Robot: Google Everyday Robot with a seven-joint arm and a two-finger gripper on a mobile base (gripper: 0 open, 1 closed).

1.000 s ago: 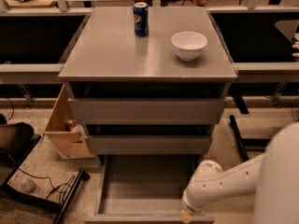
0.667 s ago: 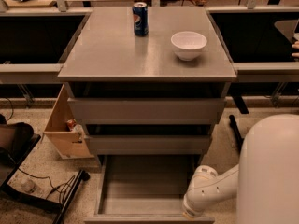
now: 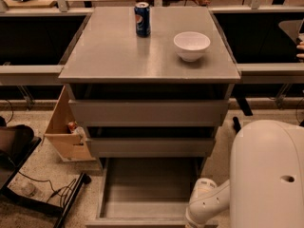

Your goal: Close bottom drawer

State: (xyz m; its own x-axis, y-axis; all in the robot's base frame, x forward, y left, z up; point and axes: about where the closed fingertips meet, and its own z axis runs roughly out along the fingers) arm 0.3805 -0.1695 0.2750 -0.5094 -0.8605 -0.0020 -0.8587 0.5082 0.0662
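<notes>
The grey cabinet (image 3: 147, 56) has three drawers. The bottom drawer (image 3: 147, 186) is pulled far out toward me, its shallow grey tray empty. The two drawers above it (image 3: 148, 112) are nearly shut. My white arm (image 3: 209, 205) reaches down at the drawer's front right corner. The gripper is below the bottom edge of the view, hidden.
A blue soda can (image 3: 142, 19) and a white bowl (image 3: 191, 45) stand on the cabinet top. A wooden box (image 3: 64, 127) leans at the cabinet's left. A black cart base and cables (image 3: 28, 184) lie on the floor at left. My white body (image 3: 268, 175) fills the lower right.
My arm has shifted down, and my white body fills more of the lower right. The drawer has not visibly moved.
</notes>
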